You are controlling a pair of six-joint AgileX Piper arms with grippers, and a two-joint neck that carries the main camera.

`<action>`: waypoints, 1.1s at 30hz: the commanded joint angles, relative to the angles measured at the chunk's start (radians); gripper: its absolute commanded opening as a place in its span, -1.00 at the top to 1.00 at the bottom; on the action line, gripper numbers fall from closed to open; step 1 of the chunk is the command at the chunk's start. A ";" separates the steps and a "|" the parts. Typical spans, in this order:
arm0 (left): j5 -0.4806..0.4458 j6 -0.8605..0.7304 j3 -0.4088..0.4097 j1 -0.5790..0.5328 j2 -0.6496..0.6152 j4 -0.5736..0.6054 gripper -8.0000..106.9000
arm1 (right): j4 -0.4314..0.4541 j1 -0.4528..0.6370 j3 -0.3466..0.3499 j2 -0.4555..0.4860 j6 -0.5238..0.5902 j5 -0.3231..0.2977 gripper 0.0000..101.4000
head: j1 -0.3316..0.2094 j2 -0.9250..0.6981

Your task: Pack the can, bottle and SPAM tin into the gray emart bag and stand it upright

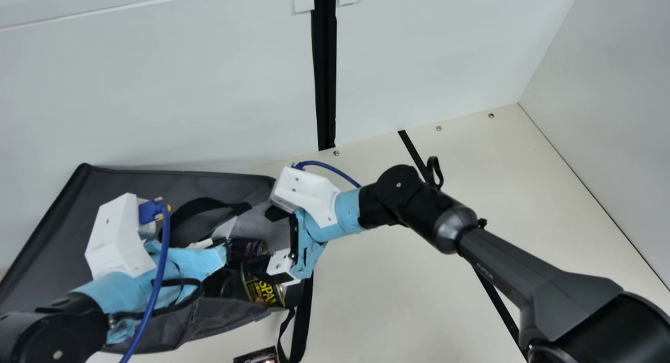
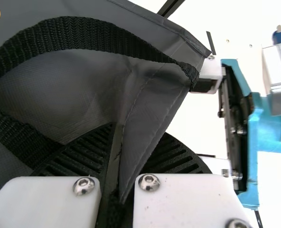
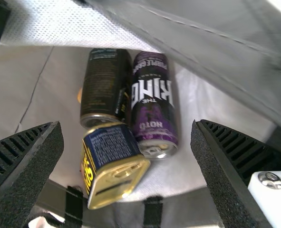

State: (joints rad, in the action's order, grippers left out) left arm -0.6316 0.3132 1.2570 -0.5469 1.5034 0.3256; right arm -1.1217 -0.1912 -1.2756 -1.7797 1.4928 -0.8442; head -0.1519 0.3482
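Pinching the likely limp gray bag (image 1: pixel 120 188): left claw (image 2: pixel 131 138). Right claw (image 3: pixel 127 127), spread at the bag's opening, should take the stitched hem (image 3: pixel 204 40).

Dark object (image 1: pixel 255 356) on cream table (image 1: pixel 398 290)

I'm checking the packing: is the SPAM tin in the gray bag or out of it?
In: the SPAM tin lies beside the purple can, with fabric of the gray bag around them.
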 commanded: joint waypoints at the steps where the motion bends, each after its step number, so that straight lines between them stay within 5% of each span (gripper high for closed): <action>1: 0.000 0.000 0.000 0.000 0.000 0.000 1.00 | -0.005 0.009 0.003 0.006 0.006 -0.012 -0.87 | -0.023 0.001; 13: 0.000 0.000 0.000 0.000 0.000 0.000 1.00 | -0.009 0.079 0.049 0.087 0.017 -0.031 -0.87 | -0.023 0.001; 33: 0.000 0.000 0.000 0.000 0.000 0.000 1.00 | 0.051 0.203 0.221 0.353 -0.126 0.087 -0.87 | -0.023 0.001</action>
State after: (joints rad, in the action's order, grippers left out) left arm -0.6316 0.3132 1.2570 -0.5469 1.5034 0.3256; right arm -1.0773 0.0035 -1.0627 -1.4461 1.3781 -0.7633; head -0.1519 0.3467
